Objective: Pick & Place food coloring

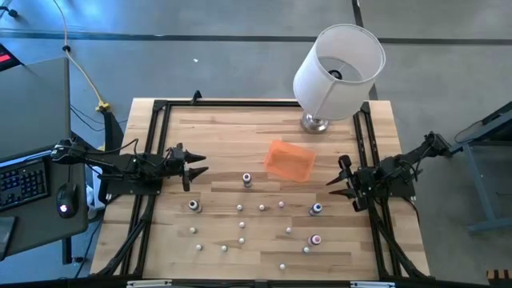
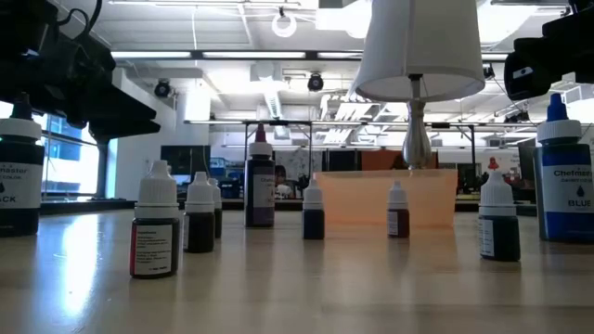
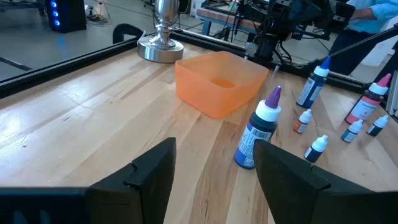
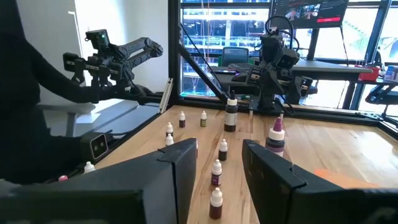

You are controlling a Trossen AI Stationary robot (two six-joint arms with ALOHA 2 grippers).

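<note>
The food coloring bottles [image 1: 256, 218] stand upright, caps up, scattered over the near half of the worktop [image 1: 224, 136], none yet in the orange tray [image 1: 289, 160] that sits nearer the far edge beside the lamp [image 1: 336, 68].

The purple-capped bottle [image 1: 246, 180] stands closest to the tray. It is nearer the left gripper [image 1: 194, 166] than the right, in line with its open, empty jaws and between them and the tray; in the left wrist view the same bottle [image 3: 257, 134] rises just ahead of the fingers. This looks like the left arm's natural first pick.

The right gripper [image 1: 339, 186] hovers at the right edge, jaws likewise parted and empty. Its nearest bottle is the blue one [image 1: 317, 210], just beside it toward the near edge.

Both arms are held low and level, pointing inward.
</note>
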